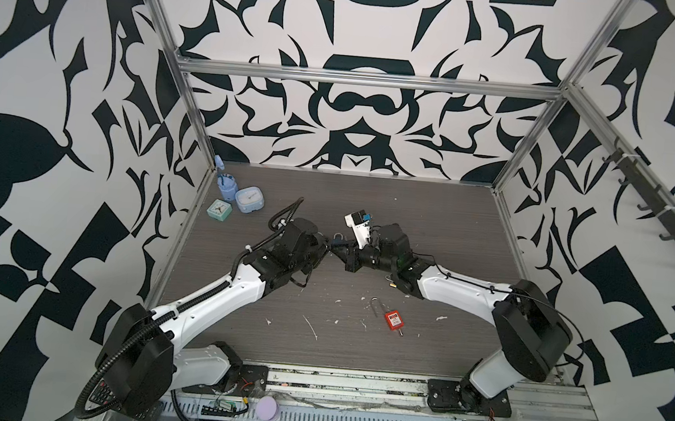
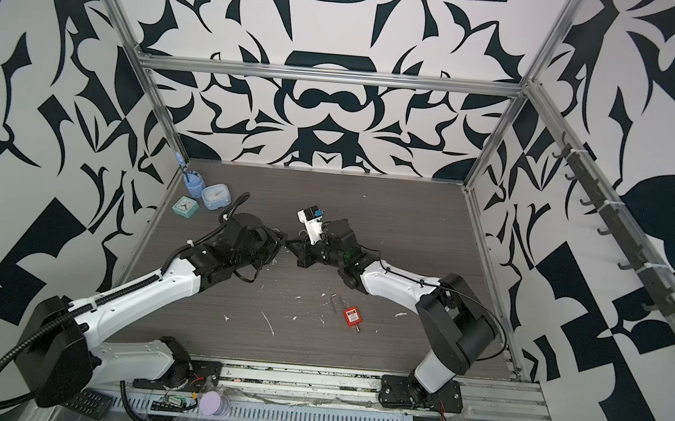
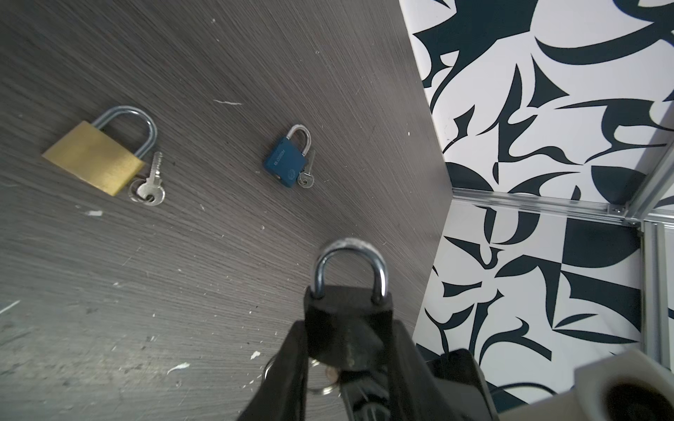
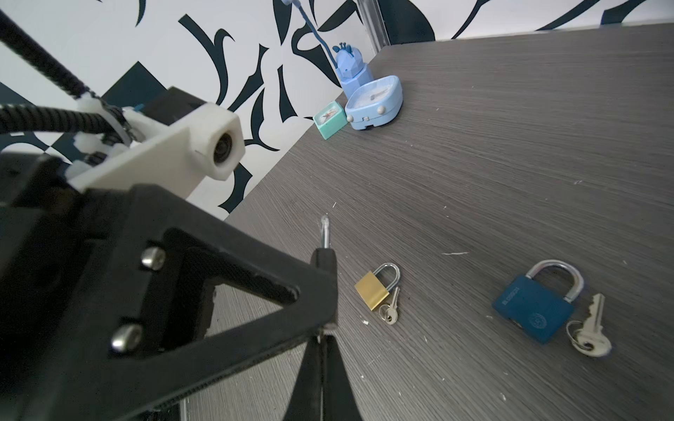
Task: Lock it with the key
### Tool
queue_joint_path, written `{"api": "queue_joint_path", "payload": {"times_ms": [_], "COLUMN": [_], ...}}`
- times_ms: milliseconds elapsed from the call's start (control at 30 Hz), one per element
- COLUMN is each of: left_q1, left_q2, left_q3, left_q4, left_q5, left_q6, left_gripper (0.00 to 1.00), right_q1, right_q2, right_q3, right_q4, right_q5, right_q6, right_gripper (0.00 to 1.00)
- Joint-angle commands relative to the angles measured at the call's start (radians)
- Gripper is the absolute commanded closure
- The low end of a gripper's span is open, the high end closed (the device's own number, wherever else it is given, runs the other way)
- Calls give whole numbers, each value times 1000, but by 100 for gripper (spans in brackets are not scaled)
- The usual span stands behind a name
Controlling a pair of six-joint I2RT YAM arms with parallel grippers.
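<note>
My left hand [image 3: 348,350] grips the black padlock [image 3: 346,306] by its body, above the counter [image 3: 182,291]. My right hand [image 4: 322,340] is clenched tight at the lock's underside, by the key ring [image 3: 322,390]; whether it pinches anything I cannot tell. A brass padlock [image 3: 95,156] and a blue padlock [image 3: 286,162] lie beyond.

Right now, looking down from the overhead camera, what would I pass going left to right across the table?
In a top view: teal clock → light blue clock → left gripper → right gripper, meeting it tip to tip → red padlock.
</note>
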Motion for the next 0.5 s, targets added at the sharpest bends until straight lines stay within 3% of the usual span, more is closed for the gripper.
{"api": "queue_joint_path", "payload": {"times_ms": [0, 267, 467], "left_q1": [9, 32, 95], "left_q2": [2, -9, -51], "left_q3": [13, 31, 47], "left_q4": [6, -33, -130], "left_q5": [-6, -42, -167], "left_q6": [-2, 34, 73], "left_gripper": [100, 100, 100], "right_q1": [4, 5, 6], "right_q2": [-9, -23, -97], "right_q3": [33, 5, -84], "right_q4": [26, 26, 8], "right_q5": [-12, -22, -26], "right_q6": [-6, -1, 10], "right_gripper": [100, 100, 100]}}
